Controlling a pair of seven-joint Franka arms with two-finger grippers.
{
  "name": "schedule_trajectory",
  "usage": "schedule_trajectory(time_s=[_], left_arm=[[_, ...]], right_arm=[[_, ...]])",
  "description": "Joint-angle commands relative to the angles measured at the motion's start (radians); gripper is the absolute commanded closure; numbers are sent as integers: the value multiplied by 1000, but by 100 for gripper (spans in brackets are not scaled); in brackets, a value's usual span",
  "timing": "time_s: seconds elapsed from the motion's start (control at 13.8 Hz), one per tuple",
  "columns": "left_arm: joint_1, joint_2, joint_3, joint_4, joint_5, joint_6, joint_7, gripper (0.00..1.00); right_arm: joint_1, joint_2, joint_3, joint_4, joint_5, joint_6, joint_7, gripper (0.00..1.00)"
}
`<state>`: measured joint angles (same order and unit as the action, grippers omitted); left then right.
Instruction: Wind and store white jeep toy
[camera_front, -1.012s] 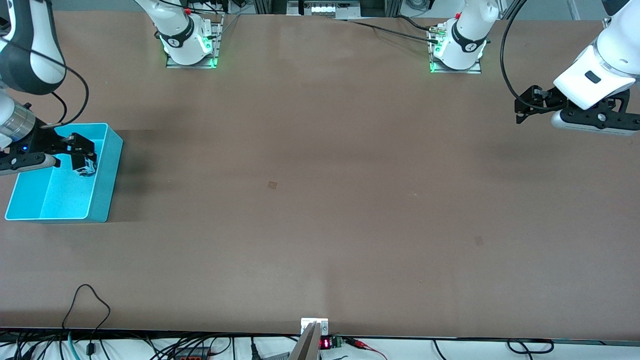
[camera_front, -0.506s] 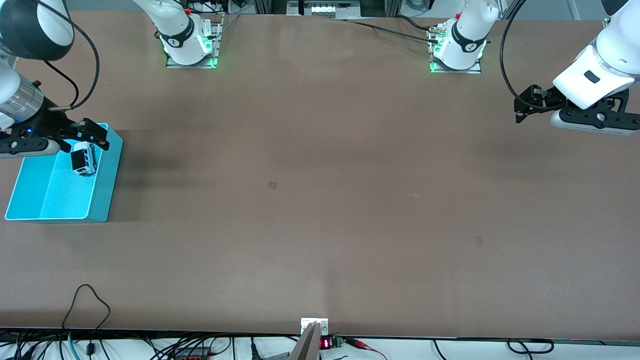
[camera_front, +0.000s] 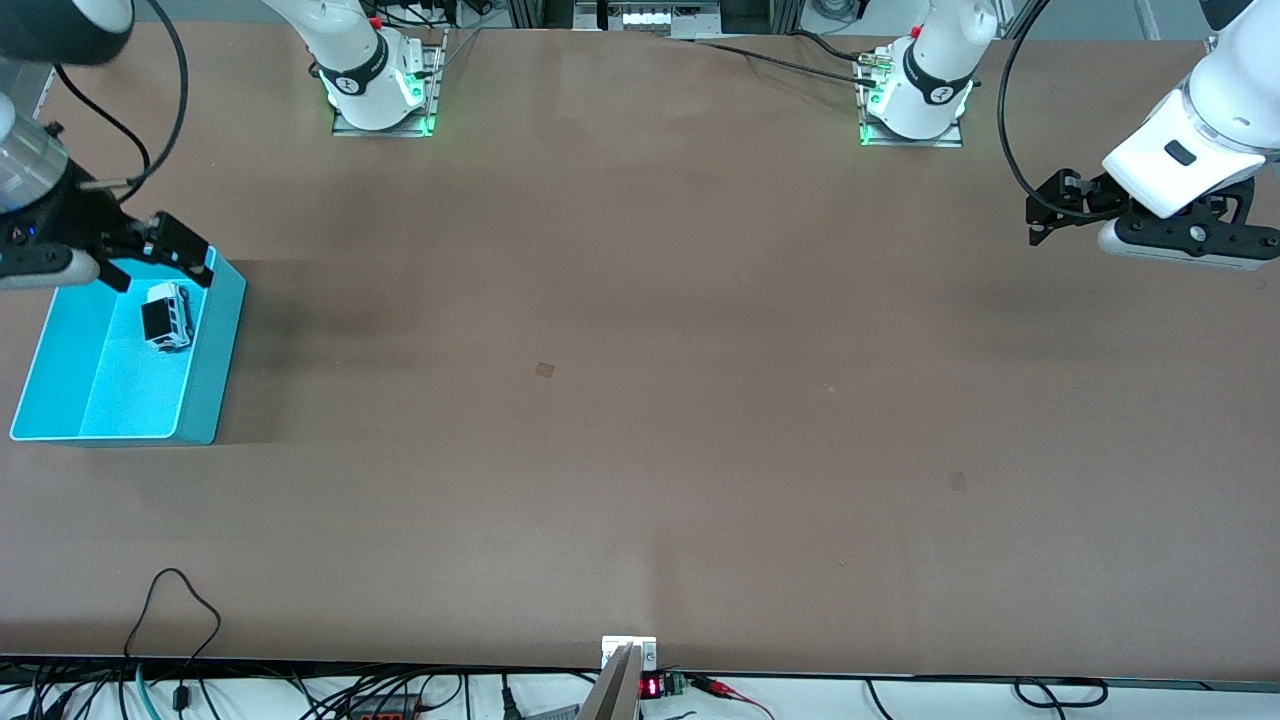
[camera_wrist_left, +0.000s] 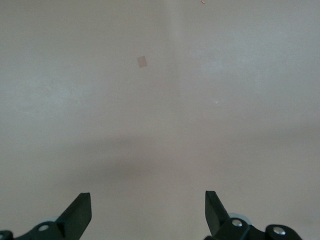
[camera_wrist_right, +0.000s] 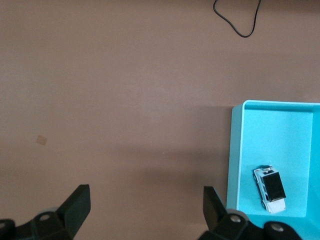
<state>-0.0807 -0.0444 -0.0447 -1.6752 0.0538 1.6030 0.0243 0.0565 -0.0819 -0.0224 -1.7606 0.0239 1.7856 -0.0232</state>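
The white jeep toy (camera_front: 166, 315) with its black ribbed roof lies inside the cyan bin (camera_front: 215, 350) at the right arm's end of the table, near the bin wall that faces the table's middle. It also shows in the right wrist view (camera_wrist_right: 270, 190), inside the bin (camera_wrist_right: 235, 150). My right gripper (camera_front: 160, 268) is open and empty, up in the air over the bin's edge nearest the arm bases; its open jaws show in the right wrist view (camera_wrist_right: 145, 205). My left gripper (camera_front: 1034, 222) waits open and empty over bare table at the left arm's end, as its wrist view (camera_wrist_left: 147, 210) shows.
A black cable loop (camera_front: 175, 600) lies on the table near the front edge, nearer the camera than the bin, and shows in the right wrist view (camera_wrist_right: 240, 25). Small square marks (camera_front: 545, 369) dot the brown tabletop. The arm bases (camera_front: 380, 90) stand along the table's back edge.
My right gripper has let go of the jeep, lifted out of the bin and drawn back toward the arm bases. The jeep stays in the bin. The left arm barely moved.
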Motion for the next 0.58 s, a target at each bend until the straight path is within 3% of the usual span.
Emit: schedule_trajectory(time_s=[0.0,0.51], left_arm=[[4,-14,-3,2,-17,-15,-4,0],[4,-14,-3,2,-17,-15,-4,0]], right_arm=[[-49,-7,47,99,13,-157,25,0],[-49,-36,44,119,14,-207,3,0]])
